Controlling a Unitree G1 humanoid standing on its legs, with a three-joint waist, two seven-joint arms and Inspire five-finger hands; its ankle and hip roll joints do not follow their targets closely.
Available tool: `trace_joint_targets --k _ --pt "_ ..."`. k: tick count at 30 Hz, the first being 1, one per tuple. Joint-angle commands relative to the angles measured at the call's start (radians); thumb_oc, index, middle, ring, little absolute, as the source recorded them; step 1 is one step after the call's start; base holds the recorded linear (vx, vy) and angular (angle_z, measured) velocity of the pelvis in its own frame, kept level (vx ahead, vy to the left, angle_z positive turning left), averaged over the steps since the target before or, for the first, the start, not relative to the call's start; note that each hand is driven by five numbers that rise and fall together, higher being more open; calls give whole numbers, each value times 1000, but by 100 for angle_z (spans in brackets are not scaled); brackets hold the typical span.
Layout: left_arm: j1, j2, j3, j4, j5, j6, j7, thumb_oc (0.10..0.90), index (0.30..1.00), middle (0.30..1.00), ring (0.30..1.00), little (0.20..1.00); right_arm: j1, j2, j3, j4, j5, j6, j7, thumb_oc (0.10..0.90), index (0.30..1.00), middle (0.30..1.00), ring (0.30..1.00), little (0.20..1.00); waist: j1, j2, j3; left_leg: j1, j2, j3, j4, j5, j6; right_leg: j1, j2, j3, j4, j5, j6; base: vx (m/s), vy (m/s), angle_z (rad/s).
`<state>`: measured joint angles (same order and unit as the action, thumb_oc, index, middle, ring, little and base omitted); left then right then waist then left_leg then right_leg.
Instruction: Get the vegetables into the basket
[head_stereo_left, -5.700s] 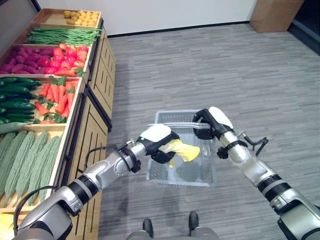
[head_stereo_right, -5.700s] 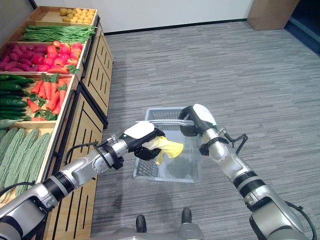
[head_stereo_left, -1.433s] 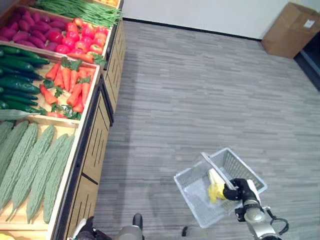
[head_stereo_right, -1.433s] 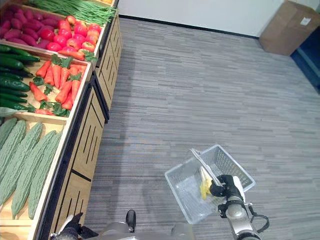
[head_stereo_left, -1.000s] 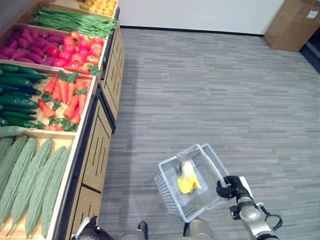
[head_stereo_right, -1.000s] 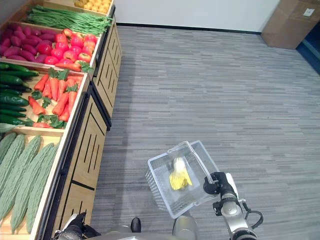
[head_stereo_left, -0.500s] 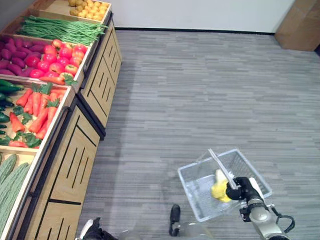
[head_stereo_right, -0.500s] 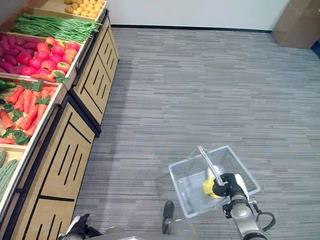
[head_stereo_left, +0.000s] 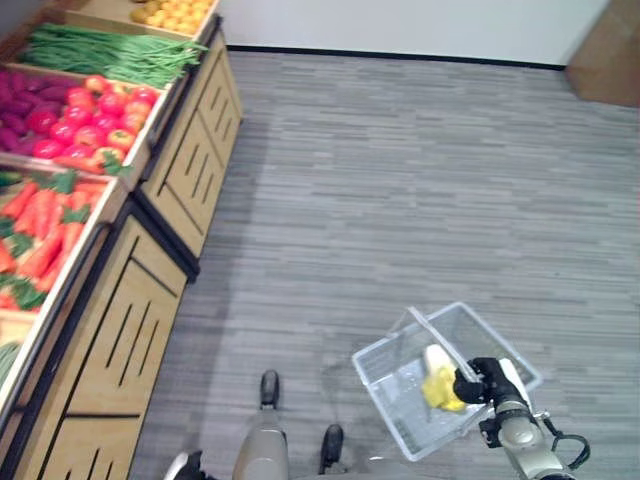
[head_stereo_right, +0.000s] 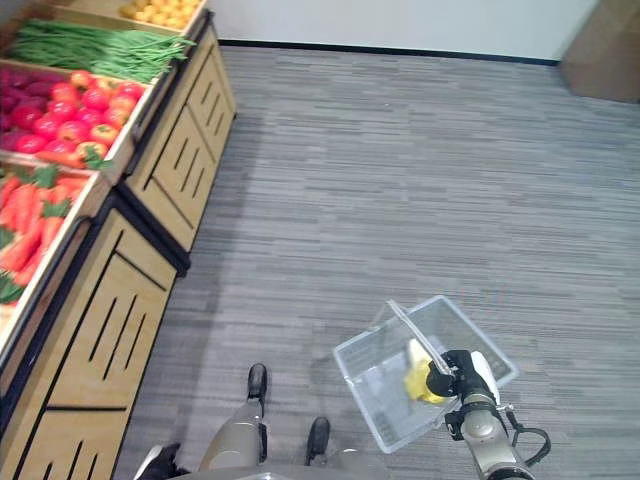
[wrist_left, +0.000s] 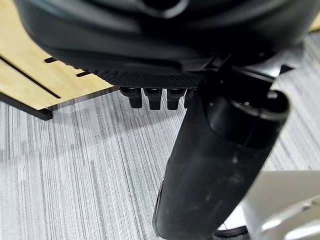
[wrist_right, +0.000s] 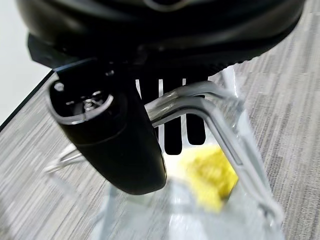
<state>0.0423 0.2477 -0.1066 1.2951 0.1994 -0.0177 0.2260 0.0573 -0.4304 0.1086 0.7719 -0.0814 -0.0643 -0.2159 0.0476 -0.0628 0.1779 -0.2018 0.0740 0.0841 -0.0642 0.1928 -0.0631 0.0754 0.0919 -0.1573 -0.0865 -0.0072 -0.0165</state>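
The clear plastic basket (head_stereo_left: 445, 380) is carried by its handles (wrist_right: 200, 102), around which the fingers and thumb of the right hand (head_stereo_left: 487, 380) are curled, as is seen best in the right wrist view, where the metal bars pass between the thumb and the row of fingers. The basket is held low at the robot's right side, above the grey floor (head_stereo_left: 420, 180), probably so that it hangs freely from the handles and can be brought along while the robot stands away from the produce stand (head_stereo_left: 110, 250). One yellow vegetable (head_stereo_left: 440, 385) is already lying inside the basket, on its bottom, just beside and below the right hand; it is not touched by the fingers. Its exact kind cannot be told from these views. The carrots (head_stereo_left: 35, 225), the red tomatoes (head_stereo_left: 85, 115) and the green beans (head_stereo_left: 100, 55) are kept in the wooden bins of the stand, well apart from the basket. The left hand (wrist_left: 155, 97) is seen in the left wrist view near the wooden front of the stand; nothing is held in it and its fingers hang relaxed. It is judged that more vegetables remain to be collected.
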Motion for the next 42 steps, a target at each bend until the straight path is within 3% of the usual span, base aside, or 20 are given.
trace_joint_targets --k 1,8,17,21,24,25,27,28,32,36,37,42 --pt "-29 55 -30 -5 49 -7 18 900 1000 1000 1000 1000 -33 -68 -62 -131 -15 -88 -30 400 300 300 300 300 11 -22 -46 22 -3 11 96 -107 35 -15 -210 36 146 -42 144 191 182 -35" --pt "-65 92 -45 -25 46 -8 30 900 1000 1000 1000 1000 -77 -46 -27 -122 -29 -80 -32 400 300 300 300 300 16 -48 -43 28 -51 27 133 -173 75 -52 -251 62 183 51 184 135 170 -5" --pt "-58 99 -55 -23 65 -7 24 900 1000 1000 1000 1000 -81 -38 -19 -111 -35 -77 -22 400 300 300 300 300 15 -60 -48 60 -75 23 124 -201 99 -63 -262 75 225 132 207 68 76 1" --pt "-55 103 -53 -31 68 -5 16 900 1000 1000 1000 1000 -97 -35 -5 -122 -39 -79 -17 400 300 300 300 300 12 -38 -20 96 -75 14 119 -216 126 -160 -238 87 461 169 211 32 126 -9" --pt "-65 106 -55 -30 62 -4 17 900 1000 1000 1000 1000 -109 -30 6 -123 -40 -81 -16 400 300 300 300 300 -6 -18 6 136 -75 -3 125 -229 134 -230 -218 87 543 151 197 154 101 8" --pt "-69 107 -52 -29 56 -4 18 900 1000 1000 1000 1000 -113 -34 13 -133 -44 -83 -14 400 300 300 300 300 -13 -9 10 170 -73 -12 111 -236 131 -278 -224 64 494 114 175 154 0 11" --pt "-71 107 -53 -26 56 -5 18 900 1000 1000 1000 1000 -116 -37 14 -141 -42 -83 -13 400 300 300 300 300 -22 -6 19 188 -71 -24 106 -241 124 -277 -233 51 454 99 170 259 -97 22" --pt "-82 104 -59 -15 66 -3 19 900 1000 1000 1000 1000 -142 -44 21 -155 -39 -85 -25 400 300 300 300 300 -34 -12 32 214 -71 -49 120 -272 98 -316 -270 59 272 120 184 383 -227 24" --pt "-81 94 -53 2 76 -5 18 900 1000 1000 1000 1000 -136 -46 18 -176 -45 -84 -26 400 300 300 300 300 -50 -21 29 271 -56 -87 126 -313 69 -337 -302 100 152 199 218 310 -182 35" --pt "-69 88 -41 5 65 -4 21 900 1000 1000 1000 1000 -113 -42 17 -172 -48 -81 -12 400 300 300 300 300 -48 -34 3 305 -44 -111 134 -328 52 -303 -280 75 162 174 206 246 -177 48" --pt "-64 89 -32 8 51 -2 24 900 1000 1000 1000 1000 -106 -45 15 -167 -42 -83 -10 400 300 300 300 300 -52 -32 -14 316 -19 -130 139 -313 38 -290 -245 62 179 148 189 259 -224 28" --pt "-55 89 -18 7 21 -4 26 900 1000 1000 1000 1000 -74 -65 9 -174 -32 -89 -4 400 300 300 300 300 -60 -19 -37 307 45 -178 187 -253 1 -289 -177 40 220 70 139 262 -260 24"
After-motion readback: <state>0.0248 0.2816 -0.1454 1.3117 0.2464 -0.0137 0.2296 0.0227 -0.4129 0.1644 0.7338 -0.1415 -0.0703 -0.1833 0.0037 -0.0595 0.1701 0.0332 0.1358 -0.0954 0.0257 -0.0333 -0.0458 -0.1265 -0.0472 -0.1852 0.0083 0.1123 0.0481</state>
